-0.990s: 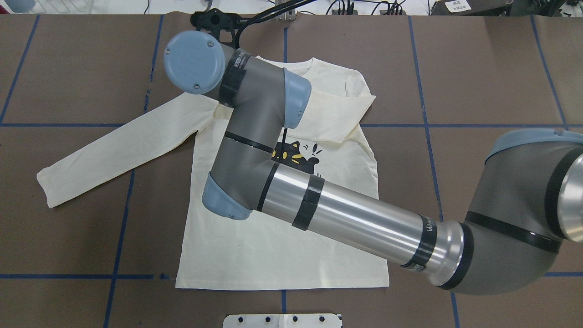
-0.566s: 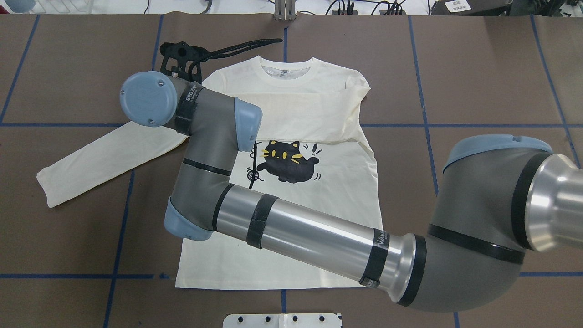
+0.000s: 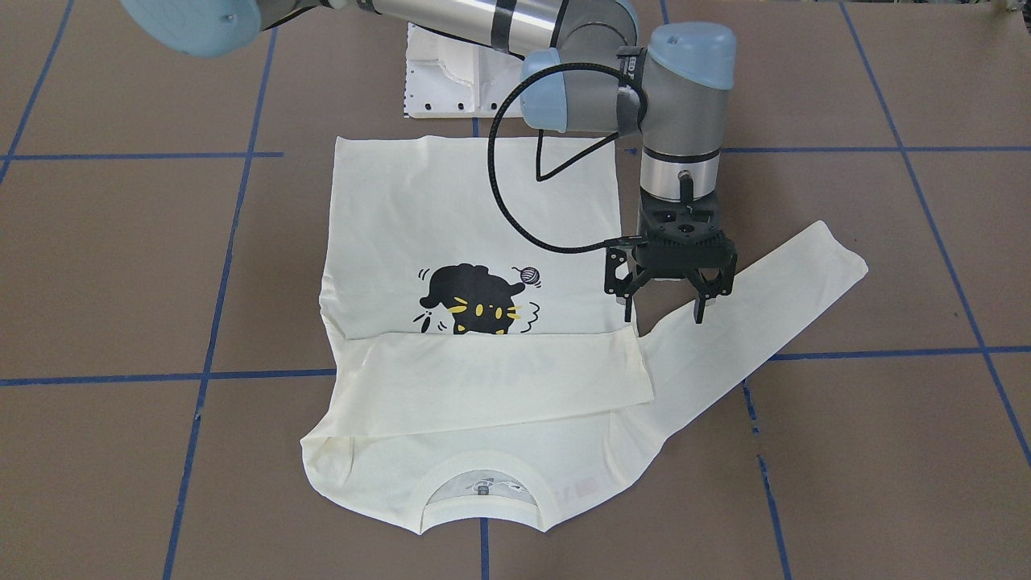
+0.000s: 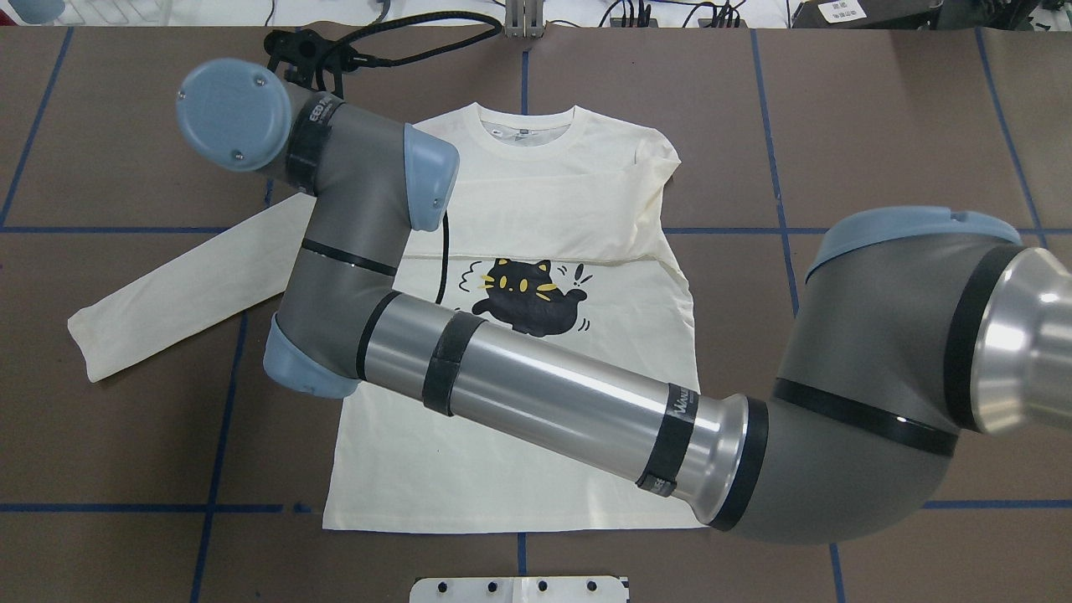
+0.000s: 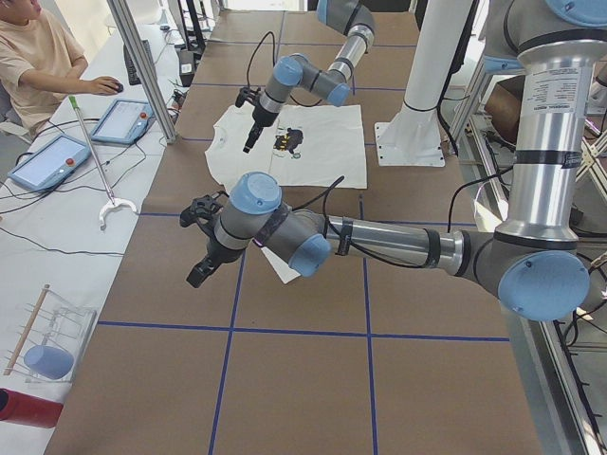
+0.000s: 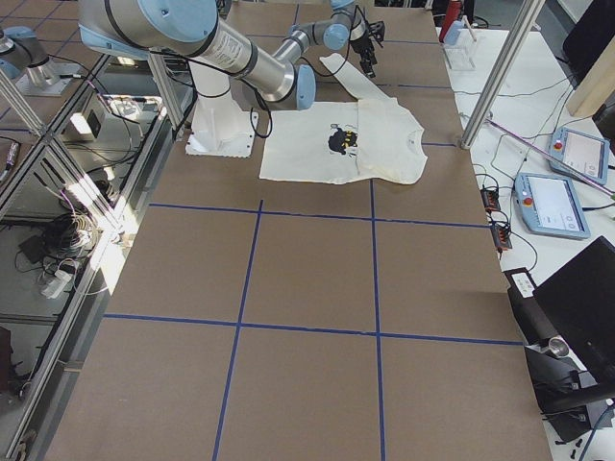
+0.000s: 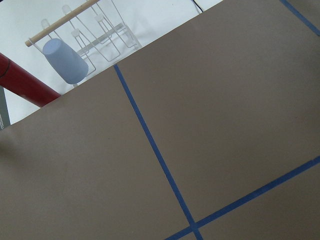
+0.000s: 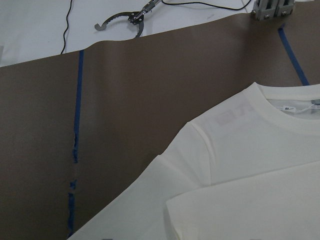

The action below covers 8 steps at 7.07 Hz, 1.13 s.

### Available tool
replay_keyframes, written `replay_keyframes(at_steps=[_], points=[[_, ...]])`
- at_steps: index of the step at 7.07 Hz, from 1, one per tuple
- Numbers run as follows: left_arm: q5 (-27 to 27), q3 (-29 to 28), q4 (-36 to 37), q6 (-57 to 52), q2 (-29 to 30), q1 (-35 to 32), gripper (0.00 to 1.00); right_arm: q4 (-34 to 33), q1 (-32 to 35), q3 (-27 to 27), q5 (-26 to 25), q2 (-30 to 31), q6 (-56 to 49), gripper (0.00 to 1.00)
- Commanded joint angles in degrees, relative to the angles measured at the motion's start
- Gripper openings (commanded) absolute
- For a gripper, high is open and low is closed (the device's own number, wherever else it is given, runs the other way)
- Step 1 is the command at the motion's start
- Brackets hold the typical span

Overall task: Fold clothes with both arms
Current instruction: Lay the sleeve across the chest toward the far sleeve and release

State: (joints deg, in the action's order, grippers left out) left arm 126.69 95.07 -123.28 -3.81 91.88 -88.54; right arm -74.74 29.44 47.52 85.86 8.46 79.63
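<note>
- The T-shirt (image 4: 519, 469) lies flat in the middle of the table (image 4: 879, 126), print up, with its collar on the far side from us.
- The folded sleeve (image 3: 499, 379) lies across the chest. The outstretched sleeve (image 3: 773, 290) runs slantwise away to our left.
- The right gripper (image 3: 664, 312) has reached across and hangs spread wide, fingers pointing down, over that sleeve's root. One fingertip is by the body's side edge, the other over the sleeve.
- From there the sleeve's long axis leads out to our left, towards the cuff.
- The left gripper (image 5: 197, 273) hangs over bare table, apart from the shirt. Its fingers stand wide open.
- We judge the right arm the nearer for taking this sleeve.
- A second ago the right wrist stood over the shirt's shoulder and the arm hid part of the cat print (image 4: 523, 306). It has since swung to our left, and the folded sleeve has settled flat.
</note>
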Motion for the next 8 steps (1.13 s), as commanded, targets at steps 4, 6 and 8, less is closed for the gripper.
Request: replay_keyframes(at_steps=[4, 6, 8], points=[[10.0, 5.4, -12.0, 17.8, -3.7, 11.6, 1.0, -19.7, 12.8, 26.2, 20.2, 17.3, -20.7, 1.0], [3.5, 12.5, -12.2, 28.5, -12.1, 19.4, 1.0, -21.2, 19.8, 46.6, 27.4, 37.6, -32.6, 1.0], [-2.7, 14.8, -12.3, 32.4, -17.0, 28.0, 1.0, -24.3, 26.2, 59.8, 33.7, 52.3, -44.9, 1.0]])
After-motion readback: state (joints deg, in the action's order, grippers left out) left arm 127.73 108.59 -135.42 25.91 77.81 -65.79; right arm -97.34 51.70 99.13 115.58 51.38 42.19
